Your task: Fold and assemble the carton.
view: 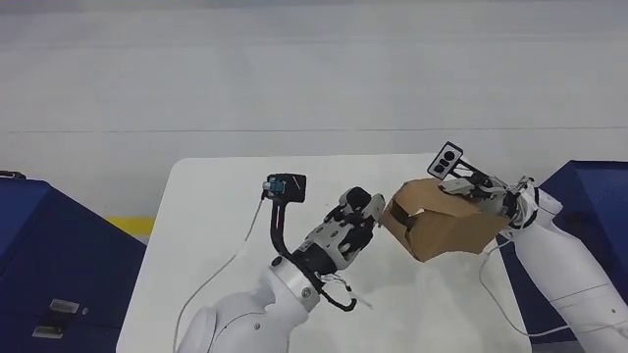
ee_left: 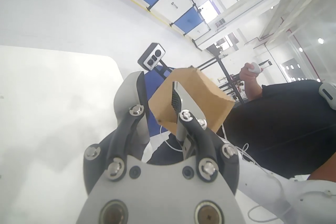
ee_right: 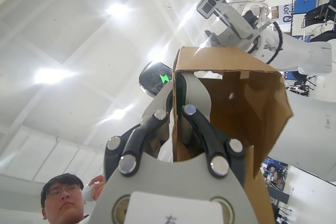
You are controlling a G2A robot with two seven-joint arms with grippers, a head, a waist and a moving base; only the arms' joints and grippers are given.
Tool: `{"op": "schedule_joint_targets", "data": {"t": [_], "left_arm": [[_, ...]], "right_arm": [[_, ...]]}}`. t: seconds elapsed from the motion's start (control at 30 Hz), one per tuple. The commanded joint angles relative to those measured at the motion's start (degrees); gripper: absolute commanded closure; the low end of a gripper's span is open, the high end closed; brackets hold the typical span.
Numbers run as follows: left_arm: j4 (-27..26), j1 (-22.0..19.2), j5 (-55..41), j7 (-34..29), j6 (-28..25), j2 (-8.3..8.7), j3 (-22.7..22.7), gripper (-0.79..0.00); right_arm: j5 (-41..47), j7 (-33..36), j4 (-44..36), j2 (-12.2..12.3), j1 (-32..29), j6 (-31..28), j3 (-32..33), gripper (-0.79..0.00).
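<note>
A brown cardboard carton point(view: 442, 221) is held up over the right part of the white table point(view: 216, 216), one end open with its flaps loose. My right gripper point(view: 474, 190) is at its far upper side. In the right wrist view this gripper point(ee_right: 177, 80) is shut on one wall of the carton point(ee_right: 244, 104), one finger inside and one outside. My left gripper point(view: 376, 211) is open at the carton's left end. In the left wrist view it point(ee_left: 156, 79) points at the carton point(ee_left: 210, 101), with one finger point(ee_left: 181, 101) lying across the near face.
Blue barriers stand beside the table on the left point(view: 49, 245) and on the right point(view: 589, 186). A thin white cable point(view: 226, 265) trails over the table's left part. The table's far edge lies just behind the carton.
</note>
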Motion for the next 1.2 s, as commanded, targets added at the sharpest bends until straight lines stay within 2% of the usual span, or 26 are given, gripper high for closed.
{"op": "schedule_joint_targets", "data": {"t": [0.0,0.23,0.4,0.7,1.17], "left_arm": [[0.2,0.8,0.6,0.2,-1.1,0.19,0.4,-0.188],[-0.4,2.3,2.7,0.9,-3.4,0.62,2.1,-0.237],[-0.4,2.9,2.4,2.0,-4.4,0.78,2.2,-0.24],[-0.4,2.4,5.0,3.3,-5.1,1.01,2.7,-0.271],[-0.4,1.2,8.5,1.2,-6.7,1.47,3.3,-0.302]], "right_arm": [[0.3,0.1,0.1,0.2,0.2,-0.1,-0.5,0.0],[1.0,0.5,0.4,0.9,1.1,-0.5,-1.9,0.0],[1.3,0.6,0.3,1.4,1.3,-0.6,-2.6,0.0],[1.7,0.7,0.6,2.0,1.8,-0.7,-3.8,0.0],[2.8,0.9,1.1,2.7,2.7,-0.9,-5.3,0.0]]}}
